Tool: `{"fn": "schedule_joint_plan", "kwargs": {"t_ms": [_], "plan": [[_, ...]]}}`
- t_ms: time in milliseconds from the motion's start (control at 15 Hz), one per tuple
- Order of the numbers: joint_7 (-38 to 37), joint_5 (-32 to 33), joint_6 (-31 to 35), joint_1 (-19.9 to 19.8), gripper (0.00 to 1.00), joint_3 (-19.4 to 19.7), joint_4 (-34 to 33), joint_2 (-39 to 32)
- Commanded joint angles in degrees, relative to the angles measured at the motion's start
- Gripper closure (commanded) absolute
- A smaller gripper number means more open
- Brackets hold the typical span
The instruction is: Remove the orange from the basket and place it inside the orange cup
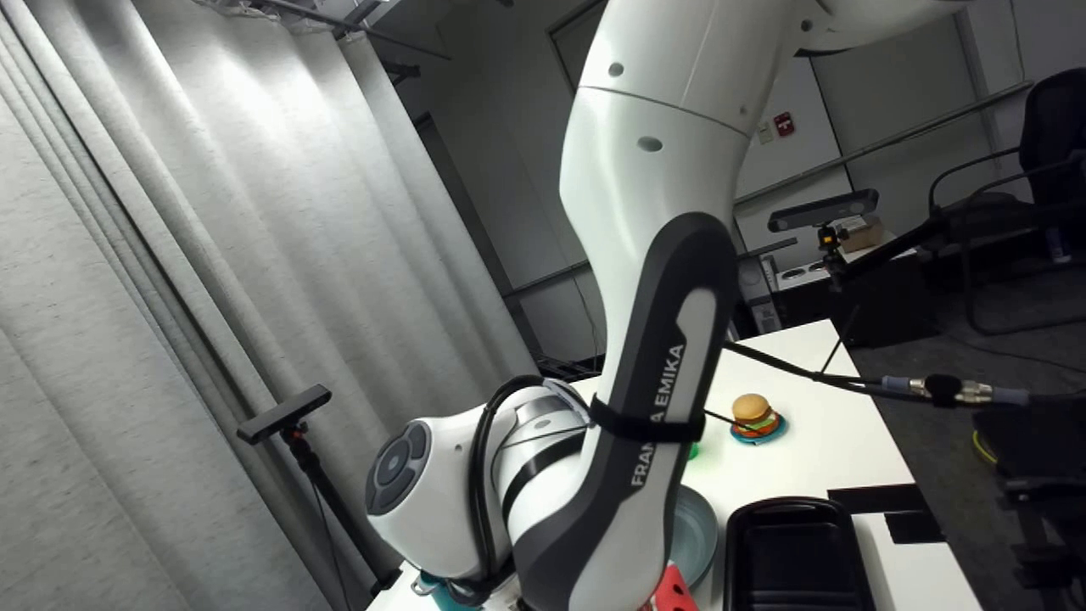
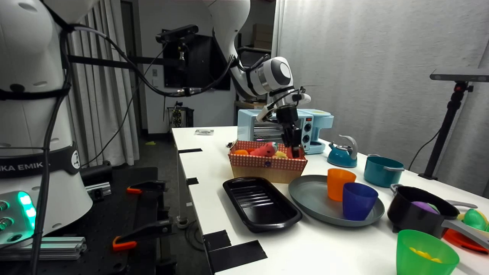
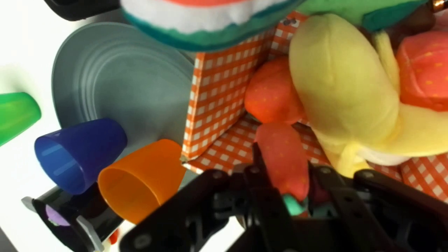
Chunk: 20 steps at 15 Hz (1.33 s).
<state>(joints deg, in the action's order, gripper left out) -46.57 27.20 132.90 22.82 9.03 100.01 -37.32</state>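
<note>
The basket is a red-and-white checked box (image 2: 267, 163) full of soft toys; its wall shows in the wrist view (image 3: 224, 99). A plain orange toy (image 2: 240, 152), probably the orange, sits at its left end in an exterior view. I cannot make it out in the wrist view. The orange cup (image 2: 339, 185) stands upright on the grey plate beside the basket; it also shows in the wrist view (image 3: 140, 178). My gripper (image 3: 284, 155) is down in the basket (image 2: 295, 149), shut on a red dotted strawberry toy (image 3: 281, 159) with green leaves.
A red-orange dotted toy (image 3: 274, 91), a yellow banana toy (image 3: 343, 84) and a watermelon toy (image 3: 210, 28) crowd the gripper. The grey plate (image 2: 309, 198) also holds a blue cup (image 2: 358, 202). A black tray (image 2: 263, 210), toaster oven (image 2: 246, 126) and black pot (image 2: 416, 217) stand around.
</note>
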Motion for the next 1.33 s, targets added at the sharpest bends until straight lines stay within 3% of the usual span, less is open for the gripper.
{"fn": "schedule_joint_plan", "kwargs": {"t_ms": [0, 467, 1267], "plan": [[1.5, 1.8, -3.6, 0.0, 0.95, -0.6, 1.6, 5.0], [0.6, 5.8, -6.0, -2.0, 0.95, -0.4, 3.4, 9.1], [0.5, 6.9, -4.8, -8.4, 0.95, 0.5, 3.6, 7.1]]}}
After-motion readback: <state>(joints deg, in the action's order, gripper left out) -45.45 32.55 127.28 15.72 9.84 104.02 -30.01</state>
